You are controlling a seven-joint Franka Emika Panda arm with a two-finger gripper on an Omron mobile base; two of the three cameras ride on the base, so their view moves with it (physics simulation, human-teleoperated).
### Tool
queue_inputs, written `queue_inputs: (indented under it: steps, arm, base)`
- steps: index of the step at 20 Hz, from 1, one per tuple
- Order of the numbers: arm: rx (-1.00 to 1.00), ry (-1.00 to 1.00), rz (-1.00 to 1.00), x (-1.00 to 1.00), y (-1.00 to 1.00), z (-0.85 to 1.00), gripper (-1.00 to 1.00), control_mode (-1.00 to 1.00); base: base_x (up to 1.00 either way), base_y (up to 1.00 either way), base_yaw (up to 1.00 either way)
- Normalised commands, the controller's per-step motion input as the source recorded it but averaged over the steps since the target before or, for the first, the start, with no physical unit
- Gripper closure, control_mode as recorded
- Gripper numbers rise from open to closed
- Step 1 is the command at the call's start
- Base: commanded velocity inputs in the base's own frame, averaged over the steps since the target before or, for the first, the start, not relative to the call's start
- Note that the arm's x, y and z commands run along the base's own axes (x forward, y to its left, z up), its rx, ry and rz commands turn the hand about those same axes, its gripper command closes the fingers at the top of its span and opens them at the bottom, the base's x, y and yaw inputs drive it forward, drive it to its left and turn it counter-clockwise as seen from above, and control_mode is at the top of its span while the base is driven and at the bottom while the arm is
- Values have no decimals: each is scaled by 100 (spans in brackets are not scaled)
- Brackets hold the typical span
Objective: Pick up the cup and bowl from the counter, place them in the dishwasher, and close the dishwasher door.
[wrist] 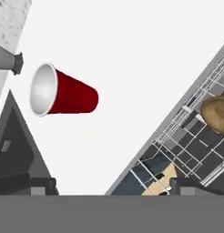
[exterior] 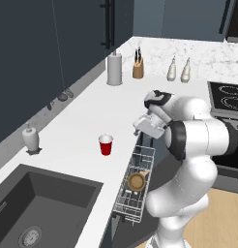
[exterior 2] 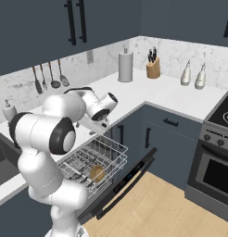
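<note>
The red cup (exterior: pixel 106 145) stands upright on the white counter (exterior: pixel 82 121), beside the sink (exterior: pixel 38 203), on the side toward the stove. It stands alone, with nothing touching it. The gripper (exterior: pixel 140 127) hangs over the front edge of the counter, a little above the cup and off to one side of it, nearer the stove. The cup and the gripper are near each other but apart.

In the hand view the two finger tips sit far apart at the bottom corners, so the gripper is wide open and holds nothing. There the cup (wrist: pixel 63 91) looks tipped over, because the hand is rolled. It lies up and to the left, not between the finger tips.

The brown bowl (exterior: pixel 137 181) already sits in the silver wire rack (exterior: pixel 135 186) of the dishwasher (exterior 2: pixel 95 176). The rack is pulled out. The dishwasher door (exterior 2: pixel 123 183) hangs open below it.
</note>
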Motion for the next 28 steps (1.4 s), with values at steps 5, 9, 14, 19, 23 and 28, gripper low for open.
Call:
queue_inputs:
  steps: [5,9,14,19,23,28]
  arm:
    - [-6,15,-3,0,44,50,-100,-100]
    - [-15,5,-6,-1,53,11,-100,-100]
    - [-17,7,-4,0,59,-1,-100,-100]
    - [-14,1,-3,0,42,-6,-100,-100]
    - [-12,1,-1,0,24,-13,-100,-100]
    - [-14,5,-4,18,11,-20,-100,-100]
  base:
    - [0,0,0]
    - [0,0,0]
    - [0,0,0]
    - [0,0,0]
    - [0,0,0]
    - [0,0,0]
